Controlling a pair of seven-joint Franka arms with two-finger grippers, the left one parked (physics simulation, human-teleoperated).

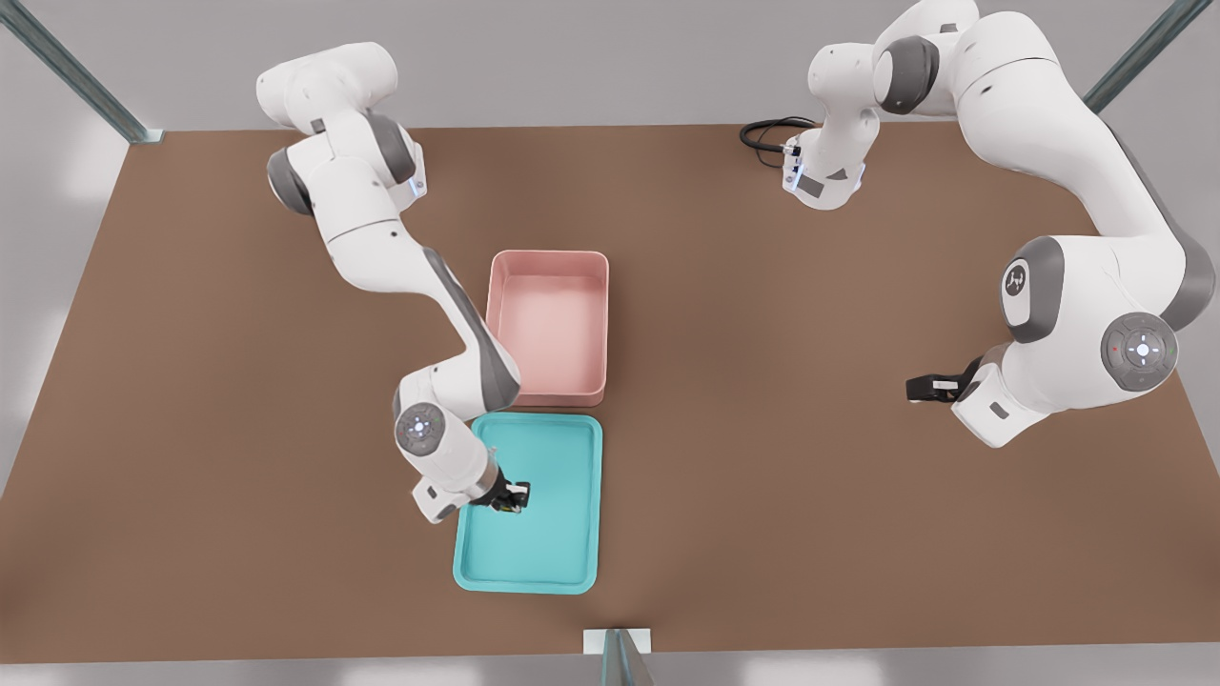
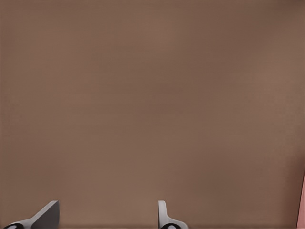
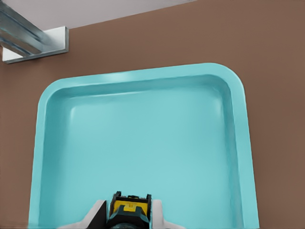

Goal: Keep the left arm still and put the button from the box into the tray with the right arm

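- Hovering over the teal tray (image 1: pixel 558 548), the right arm's gripper (image 1: pixel 515 497) is pinching the button (image 3: pixel 128 208) between its fingers.
- Fingertips are largely cropped in the wrist view.
- Pink box (image 1: pixel 548 367) is sitting just beside the tray.

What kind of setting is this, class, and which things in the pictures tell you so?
Most likely a simulated robot test bench: a bare brown table framed by metal posts, holding only a pink box and a teal tray. The right arm's gripper holds a yellow button over the tray.
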